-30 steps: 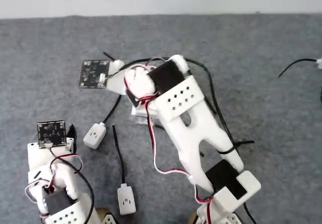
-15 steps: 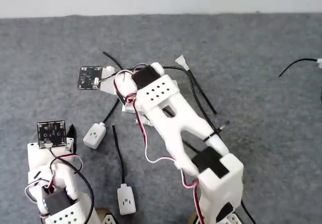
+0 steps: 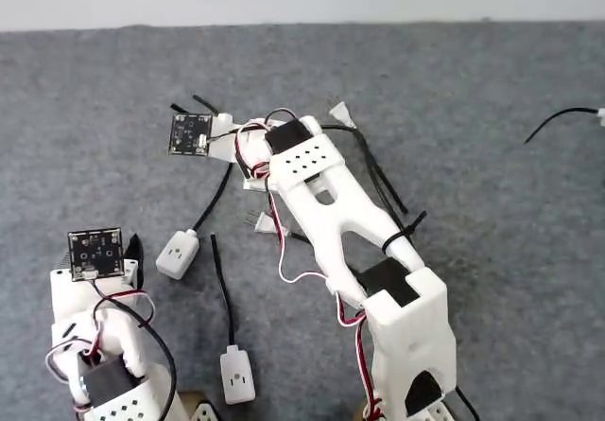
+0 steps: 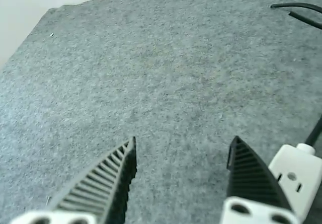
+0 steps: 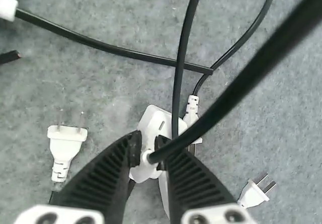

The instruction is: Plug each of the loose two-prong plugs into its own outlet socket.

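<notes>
1. The right hand (image 5: 147, 136) is down at the middle of the grey felt worktop (image 3: 492, 80). Its jaws are nearly together and pinch a white plug on a black cord (image 5: 177, 78).
2. A white outlet socket (image 5: 153, 123) lies flat on the felt just under the fingertips of that hand. Another thin black cord crosses near it.
3. A loose two-prong plug (image 5: 65, 136) lies flat beside that hand and apart from it. Its prongs point straight out along its long axis, away from its ribbed tail.
4. A second plug (image 5: 255, 192) lies on the other side of the hand, with its prongs slanting away from the fingers.
5. From above, one two-prong plug (image 3: 257, 221) lies just beside the right arm. Its long axis runs across the worktop and its prongs point toward the left arm's side. I cannot tell which of the wrist-view plugs it is.
6. An outlet socket (image 3: 177, 254) lies slots-up between the two arms. Its cord leaves the far end toward the right hand.
7. Another socket (image 3: 236, 374) lies slots-up nearer the bases. Its long axis runs near to far and its cord goes straight away.
8. The left hand (image 4: 183, 142) is spread wide open with nothing between the jaws, low over the felt. A socket (image 4: 297, 171) sits just beside one finger (image 4: 249, 173).
</notes>
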Controlling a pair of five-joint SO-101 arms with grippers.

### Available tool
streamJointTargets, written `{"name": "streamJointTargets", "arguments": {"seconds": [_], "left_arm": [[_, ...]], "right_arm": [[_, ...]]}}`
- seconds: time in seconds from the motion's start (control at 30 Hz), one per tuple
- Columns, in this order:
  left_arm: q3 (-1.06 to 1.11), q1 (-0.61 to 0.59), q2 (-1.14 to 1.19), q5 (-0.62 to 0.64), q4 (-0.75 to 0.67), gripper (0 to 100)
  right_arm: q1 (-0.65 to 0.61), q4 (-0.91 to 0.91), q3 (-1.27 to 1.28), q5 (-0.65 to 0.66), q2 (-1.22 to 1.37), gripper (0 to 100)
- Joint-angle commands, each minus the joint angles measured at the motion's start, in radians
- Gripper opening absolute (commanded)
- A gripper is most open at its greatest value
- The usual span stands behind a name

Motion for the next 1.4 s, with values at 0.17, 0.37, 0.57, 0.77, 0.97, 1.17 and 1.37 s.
{"name": "streamJointTargets", "arguments": {"seconds": [0.17, 0.37, 0.57, 0.77, 0.97, 1.17, 1.37], "left_arm": [[-0.008, -0.005, 0.0, -0.009, -0.023, 28], [-0.008, -0.005, 0.0, -0.009, -0.023, 28], [-0.008, -0.005, 0.0, -0.009, -0.023, 28], [-0.008, -0.005, 0.0, -0.009, -0.023, 28], [-0.008, -0.005, -0.002, -0.009, -0.023, 28], [-0.008, -0.005, -0.002, -0.009, -0.023, 28], [-0.008, -0.005, -0.002, -0.009, -0.023, 28]], "right_arm": [[0.007, -0.018, -0.008, 0.081, -0.053, 0.9], [-0.001, -0.074, -0.003, 0.083, -0.064, 0.9], [-0.016, -0.113, -0.002, 0.086, -0.025, 0.9], [-0.015, -0.07, 0.0, 0.08, -0.018, 0.9], [-0.018, -0.076, 0.005, 0.068, 0.018, 0.9], [-0.036, -0.077, 0.005, 0.037, 0.059, 0.9], [-0.071, -0.076, 0.005, 0.0, 0.067, 0.9]]}}
